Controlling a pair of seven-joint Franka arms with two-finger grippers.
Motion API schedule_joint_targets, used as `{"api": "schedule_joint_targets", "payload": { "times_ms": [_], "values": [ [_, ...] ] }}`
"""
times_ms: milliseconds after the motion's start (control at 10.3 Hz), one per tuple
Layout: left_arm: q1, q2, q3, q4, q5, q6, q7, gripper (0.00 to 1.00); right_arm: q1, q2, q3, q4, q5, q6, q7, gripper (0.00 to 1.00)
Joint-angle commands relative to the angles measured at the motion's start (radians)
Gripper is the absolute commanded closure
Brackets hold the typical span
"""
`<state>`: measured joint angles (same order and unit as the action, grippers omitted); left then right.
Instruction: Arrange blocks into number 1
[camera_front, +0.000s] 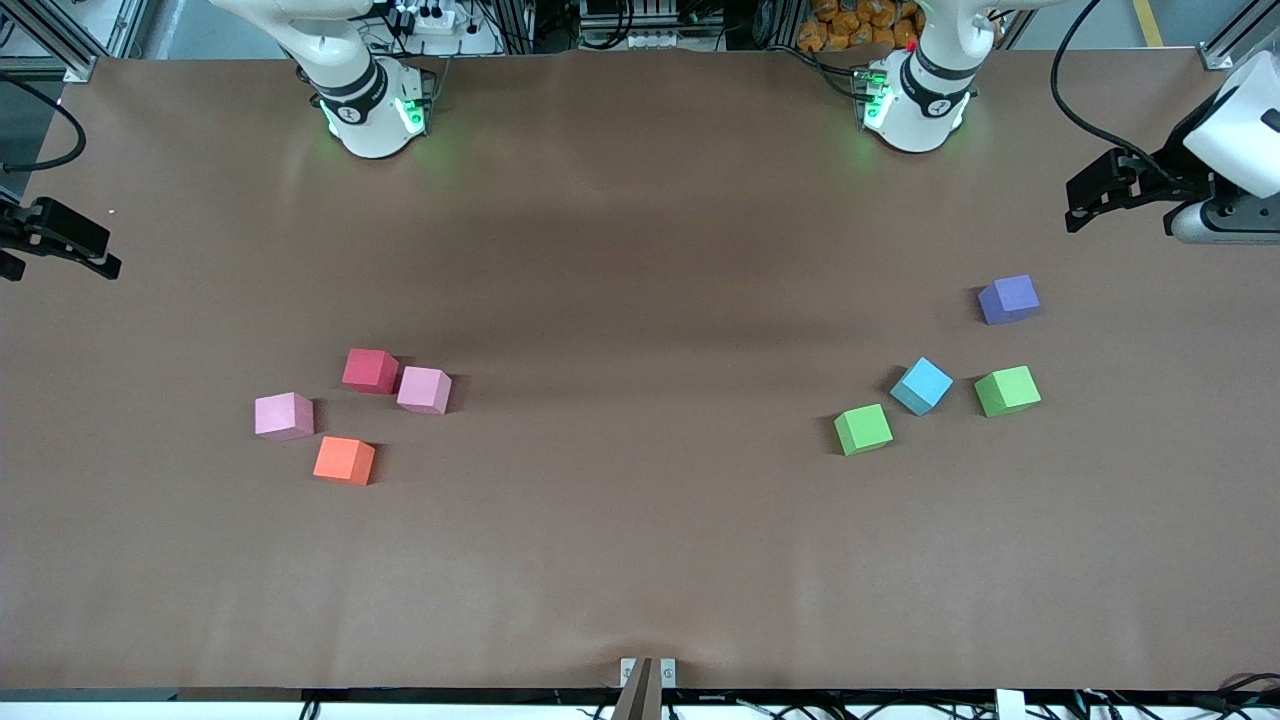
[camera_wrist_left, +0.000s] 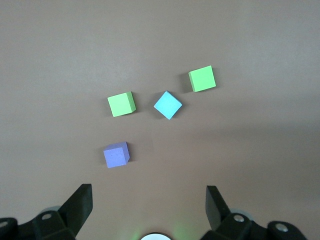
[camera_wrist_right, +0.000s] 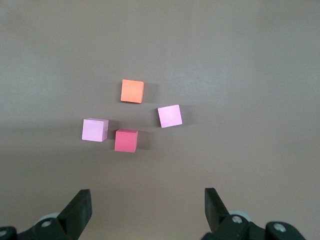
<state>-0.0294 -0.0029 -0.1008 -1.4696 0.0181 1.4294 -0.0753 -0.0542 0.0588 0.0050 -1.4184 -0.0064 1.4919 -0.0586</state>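
Your blocks lie in two loose clusters, and nothing resembling a 1 has been started. Toward the right arm's end sit the red block (camera_front: 370, 370) close to a pink block (camera_front: 424, 389), a second pink block (camera_front: 284, 415) and the orange block (camera_front: 344, 460). Toward the left arm's end are the purple block (camera_front: 1009, 299), the light blue block (camera_front: 921, 385) and two green blocks (camera_front: 863, 429) (camera_front: 1008, 390).

The right gripper (camera_wrist_right: 147, 210) hangs with fingers spread wide, empty, the red block closest below it. The left gripper (camera_wrist_left: 149, 207) is likewise wide open and empty (the purple block lies nearest it). Every block remains to be moved; you'll likely gather them mid-table.
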Motion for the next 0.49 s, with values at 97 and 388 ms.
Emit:
{"api": "schedule_joint_targets", "payload": {
  "times_ms": [97, 388],
  "values": [
    [-0.001, -0.002, 0.001, 0.011, -0.007, -0.018, 0.0, 0.0, -0.004, -0.002, 0.004, -0.001, 0.005, -0.001, -0.004, 0.0],
    [-0.003, 0.003, 0.001, 0.011, -0.006, -0.018, -0.004, 0.0, -0.001, -0.002, 0.004, -0.002, 0.005, -0.001, -0.003, 0.0]
  ]
}}
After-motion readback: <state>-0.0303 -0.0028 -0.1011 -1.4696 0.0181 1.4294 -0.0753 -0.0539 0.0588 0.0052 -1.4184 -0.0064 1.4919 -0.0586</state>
